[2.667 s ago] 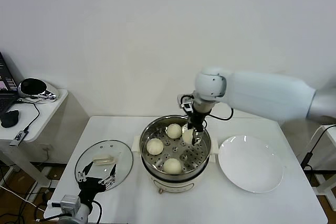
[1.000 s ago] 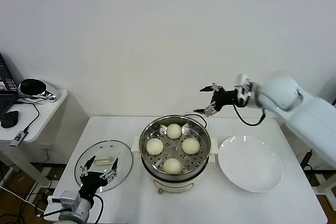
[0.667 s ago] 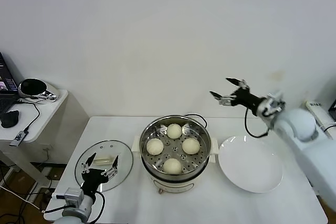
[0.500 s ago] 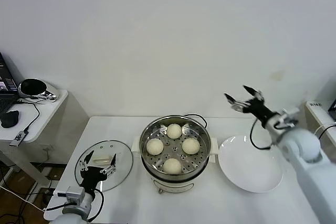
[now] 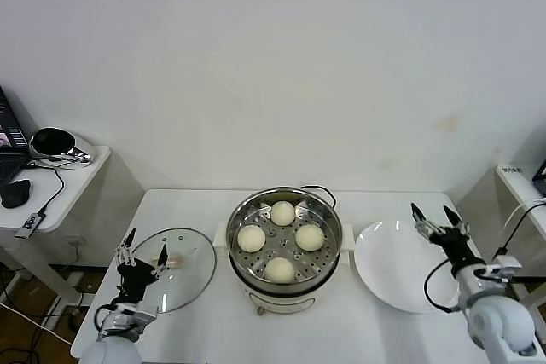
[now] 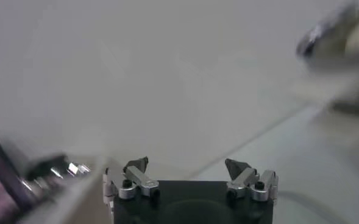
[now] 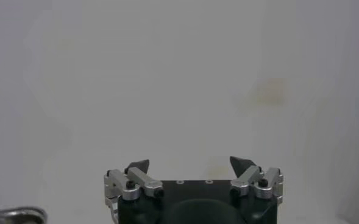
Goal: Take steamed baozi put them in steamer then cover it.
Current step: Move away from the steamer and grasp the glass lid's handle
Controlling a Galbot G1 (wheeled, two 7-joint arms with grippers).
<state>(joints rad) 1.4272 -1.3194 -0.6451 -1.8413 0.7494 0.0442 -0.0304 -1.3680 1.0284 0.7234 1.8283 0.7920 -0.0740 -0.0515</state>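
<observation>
Now, with all four steamed baozi [image 5: 281,240] in the steamer [image 5: 285,249], only covering remains, so bring your open, empty left gripper [image 5: 142,258] onto the cover [image 5: 175,268] lying beside it.

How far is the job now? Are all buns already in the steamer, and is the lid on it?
Done: four buns sit in the steamer; the plate is empty. In hand: nothing; the left gripper stands open at the lid, which lies on the table left of the steamer, and the right gripper is open beside the plate. Left: cover the steamer.
</observation>
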